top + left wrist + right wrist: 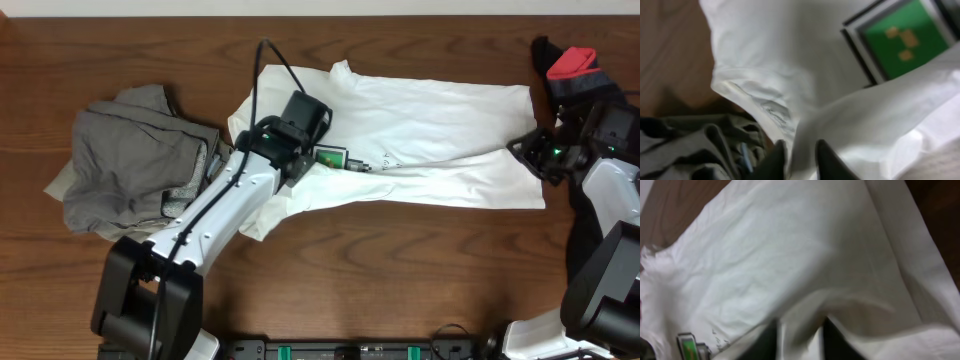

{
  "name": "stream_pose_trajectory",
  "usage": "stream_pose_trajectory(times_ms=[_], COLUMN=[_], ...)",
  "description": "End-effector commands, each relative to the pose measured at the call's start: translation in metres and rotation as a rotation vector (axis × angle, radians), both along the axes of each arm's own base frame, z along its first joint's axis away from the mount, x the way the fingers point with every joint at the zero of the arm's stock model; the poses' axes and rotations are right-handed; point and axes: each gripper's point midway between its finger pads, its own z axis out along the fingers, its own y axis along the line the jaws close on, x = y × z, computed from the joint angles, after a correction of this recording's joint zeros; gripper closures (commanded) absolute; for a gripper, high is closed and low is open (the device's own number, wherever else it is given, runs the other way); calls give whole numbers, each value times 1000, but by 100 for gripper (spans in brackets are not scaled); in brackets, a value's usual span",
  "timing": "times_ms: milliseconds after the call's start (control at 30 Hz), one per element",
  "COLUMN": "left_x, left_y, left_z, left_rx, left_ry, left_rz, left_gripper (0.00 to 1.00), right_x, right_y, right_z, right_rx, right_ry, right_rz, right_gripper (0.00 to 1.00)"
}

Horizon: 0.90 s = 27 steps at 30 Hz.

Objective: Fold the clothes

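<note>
A white T-shirt [440, 125] lies spread across the wooden worktop [420, 270], from the middle towards the right edge and nearer the far edge than the near one. Its lower part is doubled up in a long fold across its width. Its green pixel print [332, 157] shows at the left end of that fold, partly tucked under the cloth.

The left gripper [799, 157] is above the shirt's left portion, just beside the print. In the left wrist view a ridge of white cloth runs up between its two dark fingers [827, 160], but they are apart and not pinching the shirt. The right gripper [800, 335] is at the shirt's right-hand edge, near the right edge of the worktop. White fabric shows beyond its parted fingers [832, 340], and it too is not clamped on the shirt.

A rumpled heap of grey-khaki garments [130, 160] sits near the left edge, touching the shirt's left side. A black-and-red piece [572, 62] lies in the far right corner, apart from the shirt.
</note>
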Motion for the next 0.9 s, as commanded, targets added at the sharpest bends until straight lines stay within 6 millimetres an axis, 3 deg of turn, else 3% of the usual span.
stream_pose_trajectory(times_ms=[0,33,133,233,367,500,700,867], left_x=[16,17,5,-21,-74,-99,-105,-85], left_y=[22,27,38,39,16,15,18,10], left_z=[17,20,29,31,9,-22,-62,-68], left_rx=[3,-2,-30,-88,-238,-241,-241,-293], left_ry=[-79,-89,-69,12,294,399,394,305], left_rz=[141,181,277,356,382,385,371,344], left_gripper=[40,24,21,15,15,16,20,31], right_x=[4,2,-5,-13,-25,-38,-47,-48], right_y=[3,3,7,10,15,21,25,25], right_z=[2,2,-2,-6,-10,-14,-16,-17], right_rx=[1,4,21,31,46,59,72,75], right_ry=[-7,-1,32,70,119,168,203,210], right_rz=[15,14,16,27,43,73,80,80], right_gripper=[57,54,49,47,46,46,47,46])
